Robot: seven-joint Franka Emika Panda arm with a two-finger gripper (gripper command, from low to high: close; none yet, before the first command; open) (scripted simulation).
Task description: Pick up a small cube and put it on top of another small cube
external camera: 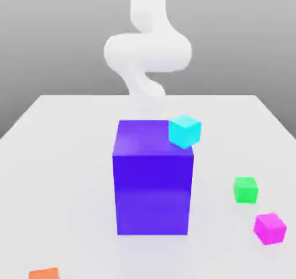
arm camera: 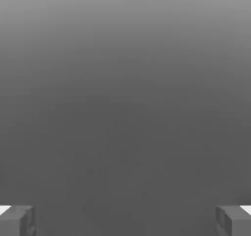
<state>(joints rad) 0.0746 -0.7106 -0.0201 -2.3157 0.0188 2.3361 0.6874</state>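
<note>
At the centre of the pale table [external camera: 63, 173], as the exterior view has it, stands a big blue-violet block [external camera: 152, 194], its top face showing. Over that block's upper corner, toward the exterior view's right, I see a small cyan cube [external camera: 185, 132], turned so an edge points forward; whether it touches the block, I cannot tell. Off to the exterior view's right sit a small green cube [external camera: 245, 190] and, near it and closer to the viewer, a small magenta cube [external camera: 270, 228], turned at an angle. An orange piece [external camera: 44, 274] is cut off at the bottom edge, toward the exterior view's left. Behind the block rises the white arm [external camera: 148, 52]. The gripper [arm camera: 125, 221] is open, its two fingers wide apart with nothing between them.
</note>
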